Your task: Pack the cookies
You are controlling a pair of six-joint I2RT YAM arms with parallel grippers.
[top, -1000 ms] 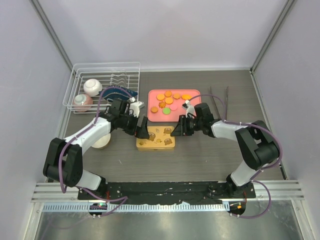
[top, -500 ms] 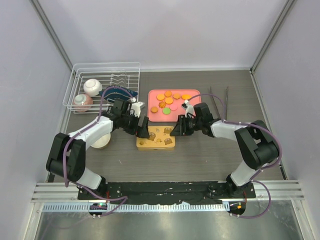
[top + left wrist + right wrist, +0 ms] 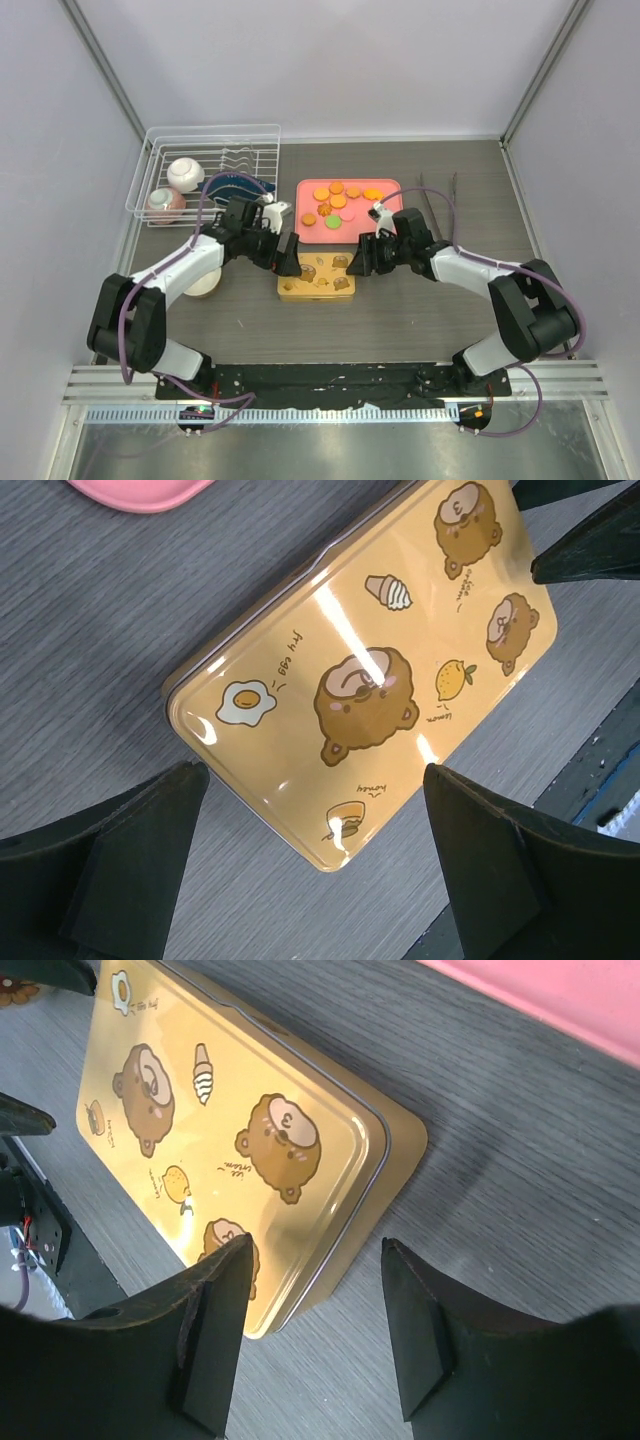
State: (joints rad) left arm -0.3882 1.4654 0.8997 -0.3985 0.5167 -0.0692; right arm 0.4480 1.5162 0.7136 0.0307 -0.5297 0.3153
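Glossy gold rounded tin (image 3: 370, 680), woodgrain table (image 3: 100, 630), left claw (image 3: 312, 770) spread wide, right claw (image 3: 315, 1243) parted, both empty

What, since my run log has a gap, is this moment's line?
tin: closed; cookies: on tray; left gripper: open at tin; right gripper: open at tin

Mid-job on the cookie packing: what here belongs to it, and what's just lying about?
Job: cookies, pink tray under them, gold tin with its lid on.
Lying about: wire rack, white bowl, pinkish bowl, dark blue item, metal tongs, white round object left of the tin.
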